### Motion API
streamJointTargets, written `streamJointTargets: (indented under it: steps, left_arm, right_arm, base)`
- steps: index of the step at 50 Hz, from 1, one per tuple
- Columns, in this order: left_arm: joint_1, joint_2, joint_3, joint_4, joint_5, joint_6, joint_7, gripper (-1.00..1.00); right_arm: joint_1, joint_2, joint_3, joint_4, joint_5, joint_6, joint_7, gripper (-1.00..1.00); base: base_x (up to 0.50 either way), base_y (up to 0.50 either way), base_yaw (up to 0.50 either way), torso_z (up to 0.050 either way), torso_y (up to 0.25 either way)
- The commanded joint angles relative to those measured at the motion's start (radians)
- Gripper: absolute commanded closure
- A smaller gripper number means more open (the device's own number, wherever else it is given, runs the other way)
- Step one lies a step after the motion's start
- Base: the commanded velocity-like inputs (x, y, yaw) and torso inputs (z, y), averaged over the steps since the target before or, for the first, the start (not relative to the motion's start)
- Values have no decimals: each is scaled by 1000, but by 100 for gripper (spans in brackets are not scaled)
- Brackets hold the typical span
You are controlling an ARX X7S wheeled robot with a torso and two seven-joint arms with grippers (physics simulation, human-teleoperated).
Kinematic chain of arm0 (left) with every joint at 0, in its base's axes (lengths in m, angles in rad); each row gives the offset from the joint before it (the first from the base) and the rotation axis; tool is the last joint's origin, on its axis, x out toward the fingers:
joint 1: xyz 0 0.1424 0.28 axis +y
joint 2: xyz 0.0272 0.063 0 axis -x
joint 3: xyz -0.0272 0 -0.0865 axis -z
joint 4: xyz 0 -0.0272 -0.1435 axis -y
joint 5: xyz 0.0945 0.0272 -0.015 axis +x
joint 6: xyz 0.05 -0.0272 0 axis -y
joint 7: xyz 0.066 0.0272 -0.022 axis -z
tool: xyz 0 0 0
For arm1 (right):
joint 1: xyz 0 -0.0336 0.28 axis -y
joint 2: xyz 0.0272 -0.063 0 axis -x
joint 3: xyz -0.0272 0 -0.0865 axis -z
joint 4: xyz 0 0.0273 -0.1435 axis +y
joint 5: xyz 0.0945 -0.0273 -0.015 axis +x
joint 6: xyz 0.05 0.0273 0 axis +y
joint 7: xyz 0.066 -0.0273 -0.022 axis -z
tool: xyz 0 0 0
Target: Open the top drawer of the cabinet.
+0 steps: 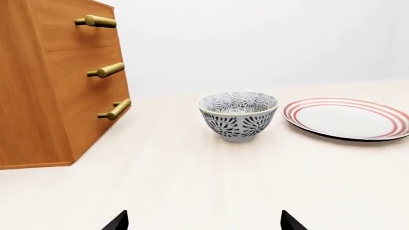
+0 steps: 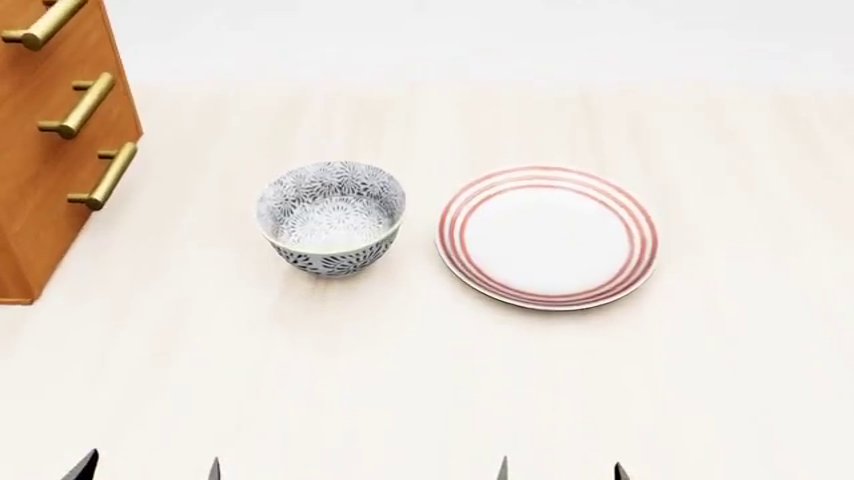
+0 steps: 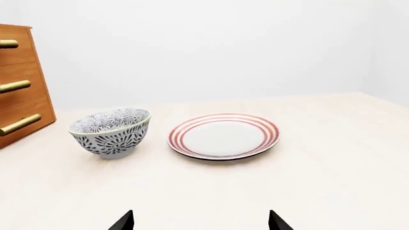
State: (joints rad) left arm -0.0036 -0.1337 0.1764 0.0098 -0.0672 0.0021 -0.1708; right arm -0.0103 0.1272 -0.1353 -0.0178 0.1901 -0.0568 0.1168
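Note:
The orange-brown wooden cabinet (image 1: 45, 86) (image 2: 47, 150) (image 3: 19, 96) stands at the table's far left, with three brass bar handles down its front. Its top drawer (image 1: 70, 21) sits flush and closed, and the drawer's brass handle (image 1: 96, 21) (image 2: 40, 28) (image 3: 7, 44) sticks out. Both grippers hang low at the table's near edge, far from the cabinet. My left gripper (image 1: 204, 223) (image 2: 147, 470) is open with nothing between its black fingertips. My right gripper (image 3: 199, 221) (image 2: 561, 470) is open and empty too.
A blue-patterned bowl (image 2: 331, 218) (image 1: 238, 116) (image 3: 112, 132) stands on the pale table just right of the cabinet. A white plate with red rings (image 2: 549, 238) (image 1: 348, 119) (image 3: 223, 136) lies to the bowl's right.

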Motion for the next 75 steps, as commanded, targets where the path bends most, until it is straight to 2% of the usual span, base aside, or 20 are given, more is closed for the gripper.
streamJointTargets:
  steps: [1,50,59,75]
  left_arm:
    - [-1,7,-9,-3,-3,13,16,-100]
    - [-4,-24,30,-4,-30,22,-18,-100]
    - [-5,-29,35,-2,-36,20,-24,-100]
    - [-9,-36,43,-1,-44,16,-36,-100]
  right_arm:
    - [-4,-7,7,-1,5,-25,-21,-100]
    - [-1,29,-40,-4,34,-39,5,-100]
    - [-7,36,-50,-14,36,-58,3,-100]
    - [2,44,-56,-8,52,-46,13,-100]
  base:
    - [500,0,0,0,0]
    - [496,0,0,0,0]
    - [7,25,0,0,0]
    - [0,500,0,0,0]
